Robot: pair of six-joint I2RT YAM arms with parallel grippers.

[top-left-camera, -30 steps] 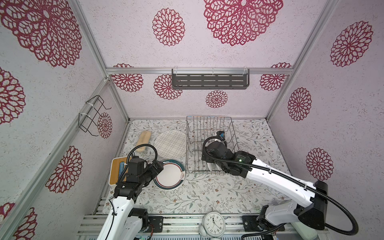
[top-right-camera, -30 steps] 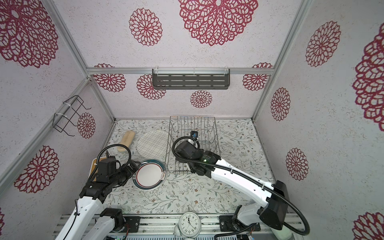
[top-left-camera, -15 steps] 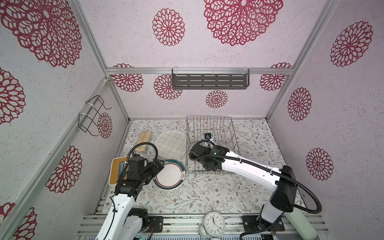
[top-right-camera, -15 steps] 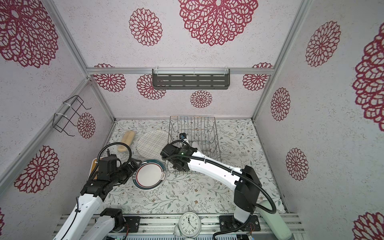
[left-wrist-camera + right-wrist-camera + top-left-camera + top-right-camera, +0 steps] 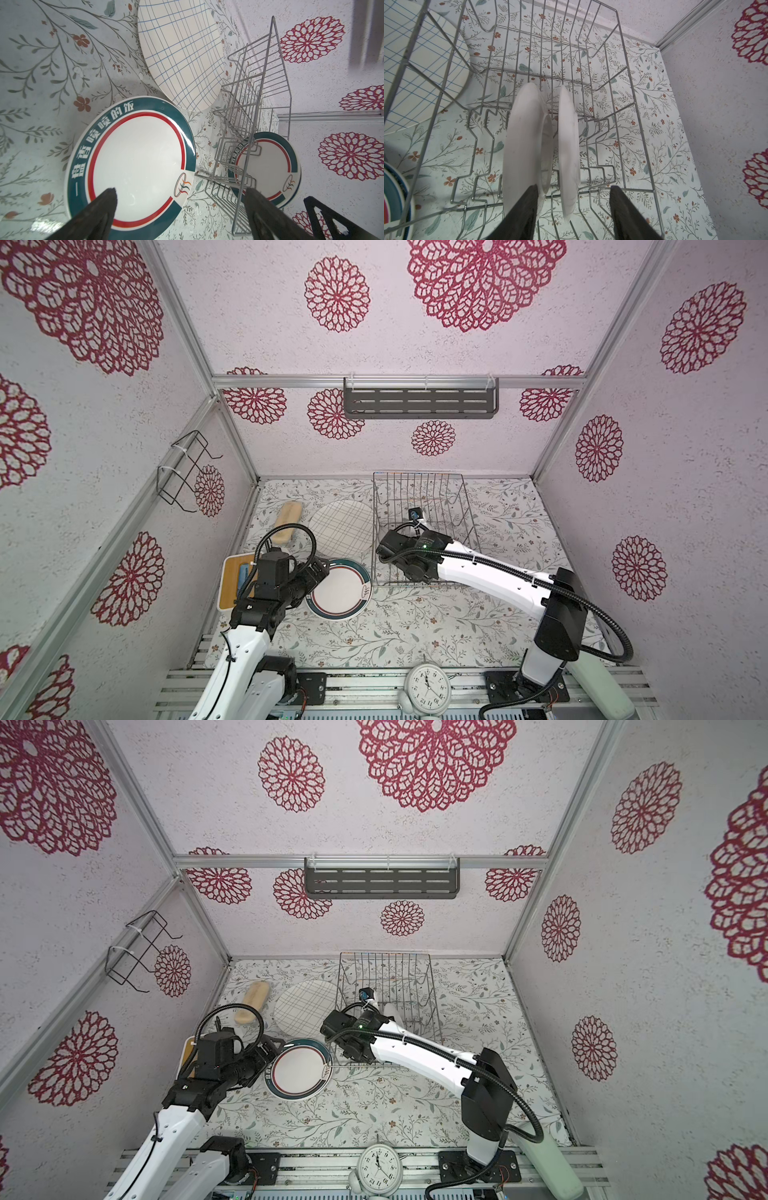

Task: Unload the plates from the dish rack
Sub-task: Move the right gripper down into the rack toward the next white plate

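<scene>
The silver wire dish rack [image 5: 457,506] [image 5: 419,977] stands at the back middle of the table. Two plates stand upright in it, white backs edge-on: one [image 5: 527,145] behind my right gripper's finger [image 5: 527,207], the other [image 5: 569,145] between the two fingers, which stand apart from it. My right gripper [image 5: 574,199] [image 5: 409,574] is open. A cream grid-lined plate [image 5: 341,527] [image 5: 180,54] and a teal-rimmed plate [image 5: 338,589] [image 5: 133,166] lie left of the rack. My left gripper [image 5: 180,193] [image 5: 319,570] hangs open at the teal plate's left rim.
A wooden board on a white tray [image 5: 230,583] and a tan loaf [image 5: 286,522] lie by the left wall. A round clock [image 5: 428,686] sits at the front edge. A black wire holder [image 5: 183,472] and a grey slotted shelf [image 5: 419,398] hang on the walls.
My right gripper has come down and to the left into the front of the rack, and its jaws have narrowed around a standing plate. The left arm has not moved.
</scene>
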